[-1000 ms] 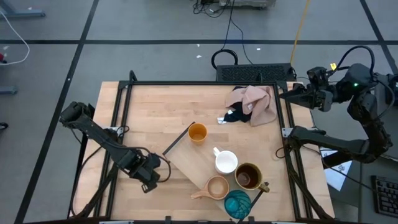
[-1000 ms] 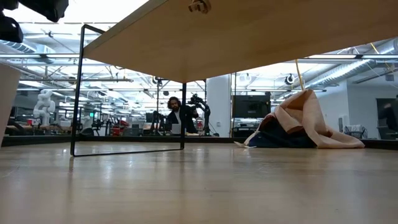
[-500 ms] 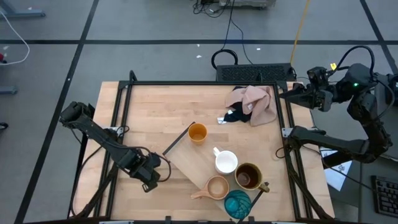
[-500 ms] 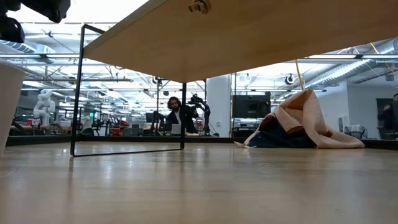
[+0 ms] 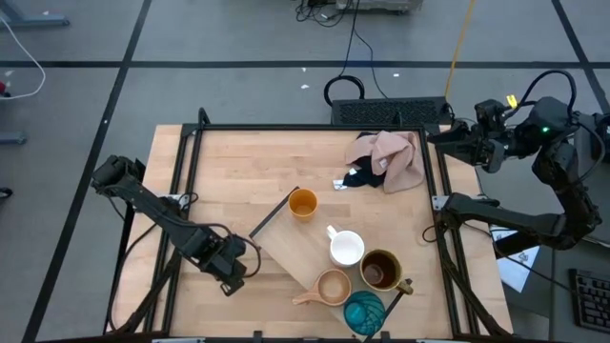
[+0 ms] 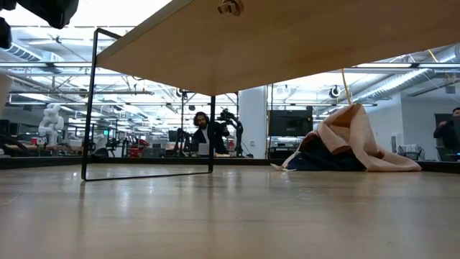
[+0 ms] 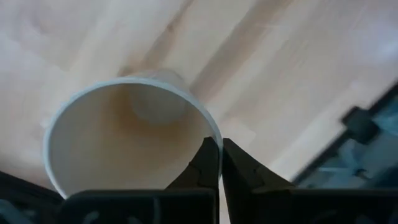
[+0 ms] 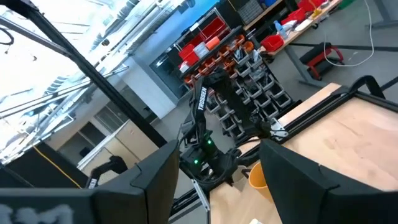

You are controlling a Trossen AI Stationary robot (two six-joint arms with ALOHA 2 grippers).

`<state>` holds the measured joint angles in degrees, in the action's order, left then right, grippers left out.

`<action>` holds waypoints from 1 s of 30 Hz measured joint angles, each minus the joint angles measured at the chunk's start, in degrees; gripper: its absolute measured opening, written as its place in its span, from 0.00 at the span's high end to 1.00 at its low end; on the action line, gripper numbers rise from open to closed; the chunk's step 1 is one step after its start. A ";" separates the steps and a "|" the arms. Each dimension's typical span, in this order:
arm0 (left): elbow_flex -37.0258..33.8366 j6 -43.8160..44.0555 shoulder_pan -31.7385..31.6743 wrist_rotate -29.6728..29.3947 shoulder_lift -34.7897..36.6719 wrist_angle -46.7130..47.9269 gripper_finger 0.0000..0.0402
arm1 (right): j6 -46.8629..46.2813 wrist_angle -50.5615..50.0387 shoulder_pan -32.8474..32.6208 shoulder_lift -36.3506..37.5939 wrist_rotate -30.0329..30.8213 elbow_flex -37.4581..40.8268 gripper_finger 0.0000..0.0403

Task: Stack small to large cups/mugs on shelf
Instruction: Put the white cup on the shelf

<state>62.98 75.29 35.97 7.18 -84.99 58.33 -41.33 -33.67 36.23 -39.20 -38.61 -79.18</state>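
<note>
My left gripper [image 5: 232, 272] hovers over the table's near left part, left of the shelf [image 5: 294, 250], shut on the beige-grey cup [image 7: 124, 137]. In the high view the gripper hides that cup. The long light-wood shelf lies slantwise across the table. The orange cup [image 5: 302, 203] stands at its far end. The white mug [image 5: 346, 249], dark brown mug [image 5: 379, 271] and tan cup [image 5: 334, 286] crowd its near end, with the teal cup [image 5: 363, 311] beside them. My right gripper [image 5: 438, 142] waits open past the table's far right corner. My left gripper pinches the beige-grey cup by its rim [image 7: 207, 126]. One finger [image 7: 205, 163] is inside the cup and the other [image 7: 239, 169] outside its wall. The cup's mouth faces the wrist camera, with the tabletop beyond its base.
A pink cloth [image 5: 398, 157] lies heaped on a navy cloth [image 5: 362, 177] at the table's far right. The low view looks under the shelf board [image 6: 287, 43] toward the cloths [image 6: 352, 137]. People show in the room behind. Bare wood lies between my left gripper and the shelf.
In the low view, the pale cup that stood at the picture's left edge has slipped almost out of sight, and the dark left gripper above it has drawn off the same way. The high view shows hardly any shift.
</note>
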 joint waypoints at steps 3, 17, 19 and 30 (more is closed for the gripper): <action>0.05 2.37 0.00 0.49 0.73 -2.20 1.00 | 0.28 0.00 -0.02 0.00 0.34 0.00 0.47; 3.19 6.24 -0.74 -3.05 1.09 -1.02 1.00 | 1.71 0.04 -0.01 0.04 1.27 4.75 0.47; 3.51 6.42 -0.74 -3.15 1.09 -0.58 1.00 | 1.10 0.04 0.00 0.04 1.22 6.66 0.47; 6.13 7.84 -0.74 -3.47 1.12 2.08 1.00 | 0.41 5.80 -0.01 0.30 0.91 12.02 0.47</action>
<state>69.11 83.13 35.22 3.71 -83.88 60.41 -40.93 -27.88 36.22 -38.91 -37.70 -67.16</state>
